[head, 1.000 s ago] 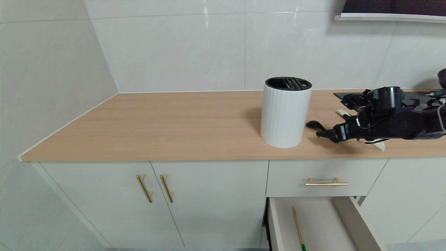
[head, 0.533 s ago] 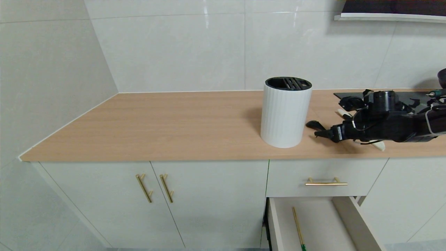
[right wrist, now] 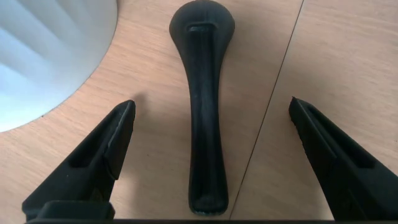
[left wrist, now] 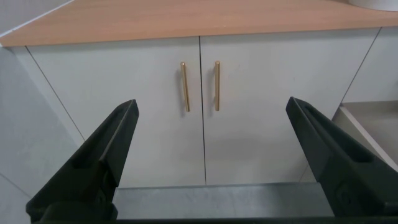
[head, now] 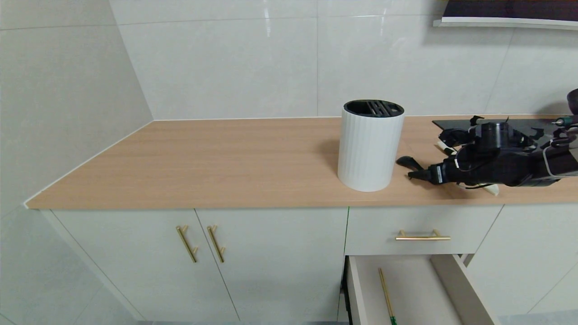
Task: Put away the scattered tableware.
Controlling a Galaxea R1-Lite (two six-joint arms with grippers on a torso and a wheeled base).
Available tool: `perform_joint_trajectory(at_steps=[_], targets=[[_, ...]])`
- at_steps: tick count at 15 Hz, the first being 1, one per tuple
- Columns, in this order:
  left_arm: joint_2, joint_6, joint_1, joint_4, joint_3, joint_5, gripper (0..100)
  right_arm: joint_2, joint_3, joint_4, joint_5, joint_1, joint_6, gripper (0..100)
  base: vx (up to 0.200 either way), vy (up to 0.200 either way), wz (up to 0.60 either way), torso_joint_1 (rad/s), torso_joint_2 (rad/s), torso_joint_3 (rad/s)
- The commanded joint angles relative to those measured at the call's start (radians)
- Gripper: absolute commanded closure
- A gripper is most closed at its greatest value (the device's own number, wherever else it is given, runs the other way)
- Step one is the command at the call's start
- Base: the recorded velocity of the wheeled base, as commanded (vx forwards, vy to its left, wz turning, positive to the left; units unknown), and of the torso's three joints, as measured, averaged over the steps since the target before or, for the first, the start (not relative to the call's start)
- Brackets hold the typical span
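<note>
While the black utensil handle (right wrist: 205, 118) lies near the desk's (head: 226, 158) front edge beside the white utensil holder (head: 370, 146), I note right gripper (right wrist: 208, 158) jaws wide, one either side of it; left gripper (left wrist: 208, 155) jaws likewise wide.

A kitchen: tiled wall (head: 226, 58), wooden countertop (head: 216, 162), cabinets (head: 271, 257), black hob (head: 454, 123).

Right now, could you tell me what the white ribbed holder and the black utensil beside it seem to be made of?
White ribbed cylindrical holder: probably matte plastic or ceramic, with even moulded flutes.
Black elongated utensil handle: likely matte plastic, dull with a moulded groove.
</note>
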Motion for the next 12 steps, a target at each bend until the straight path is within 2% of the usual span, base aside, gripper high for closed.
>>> perform_joint_trajectory(at_steps=[1,4,5,12], targets=[[0.0,0.0,0.0,-0.001,0.0,0.0,0,0.011,-0.001,0.002,0.0,0.0,0.0,0,0.0,0.0,0.0,0.0,0.0,0.0],[0.0,0.0,0.0,-0.001,0.0,0.0,0,0.015,-0.003,0.002,0.0,0.0,0.0,0,0.0,0.0,0.0,0.0,0.0,0.0],[0.0,0.0,0.0,-0.001,0.0,0.0,0,0.017,-0.003,0.002,0.0,0.0,0.0,100,0.0,0.0,0.0,0.0,0.0,0.0],[0.0,0.0,0.0,-0.001,0.0,0.0,0,0.023,0.007,0.003,-0.002,0.004,-0.002,100,0.0,0.0,0.0,0.0,0.0,0.0]])
